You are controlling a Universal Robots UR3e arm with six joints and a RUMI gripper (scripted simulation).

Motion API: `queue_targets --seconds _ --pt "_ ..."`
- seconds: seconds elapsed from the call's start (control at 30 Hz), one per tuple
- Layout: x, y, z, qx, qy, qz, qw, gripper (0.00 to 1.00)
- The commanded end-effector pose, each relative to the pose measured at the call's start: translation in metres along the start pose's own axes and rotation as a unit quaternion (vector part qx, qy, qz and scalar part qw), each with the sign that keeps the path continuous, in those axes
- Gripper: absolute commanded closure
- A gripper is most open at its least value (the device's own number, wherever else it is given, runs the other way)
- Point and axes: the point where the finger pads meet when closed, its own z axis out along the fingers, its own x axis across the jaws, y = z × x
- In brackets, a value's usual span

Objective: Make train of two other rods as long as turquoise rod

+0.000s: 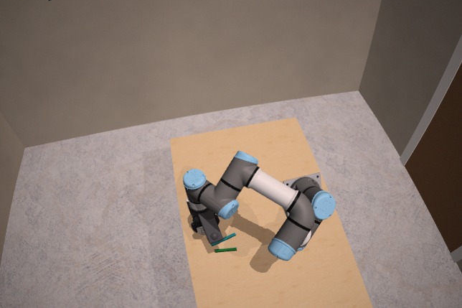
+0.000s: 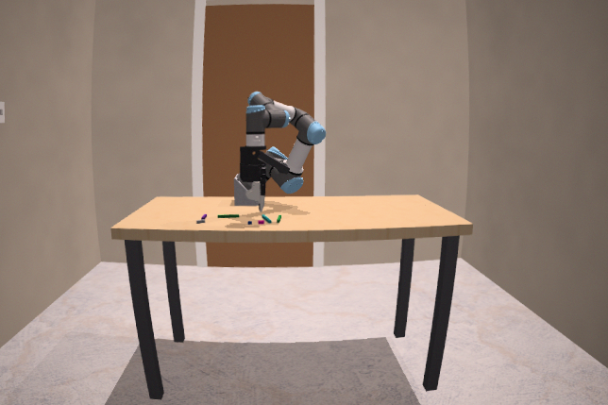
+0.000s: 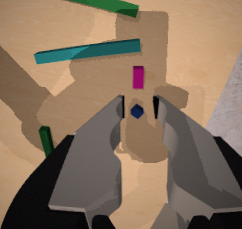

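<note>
Gripping: nothing; the pincer [image 3: 138, 106] is narrowed to a small gap and points straight down at the table [image 2: 344, 215].
Fingers: one on each side of the blue rod, with a sliver of wood showing on both sides, so they seem not to touch it.
Blue rod [image 3: 136, 111]: a tiny dark cube lying on the table in the pincer's shadow, between the fingertips.
Magenta rod [image 3: 138, 77]: just beyond the blue one in the wrist view, in line with it but set apart by a short gap.
Turquoise rod [image 3: 87, 51]: lying flat past the magenta rod, crosswise to it and slightly tilted, near its far end without touching.
Long green rod [image 3: 90, 0]: farther out again, slanted the other way from the turquoise, so the two spread apart at one end.
Second green rod [image 3: 46, 139]: at the left of the wrist view, its lower part hidden behind a finger.
Purple rod [image 2: 204, 216] and grey rod [image 2: 199, 221]: close together towards the table's left in the exterior view, well apart from the pincer.
</note>
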Motion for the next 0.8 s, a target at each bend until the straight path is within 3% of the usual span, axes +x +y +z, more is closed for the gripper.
queue_targets --seconds 0.0,0.4,0.77 --pt "0.001 0.000 0.005 -0.001 0.001 0.000 1.000 0.86" --pt "0.001 0.001 0.021 -0.001 0.001 0.000 1.000 0.86" --pt "0.001 0.001 0.026 -0.001 0.001 0.000 1.000 0.86"
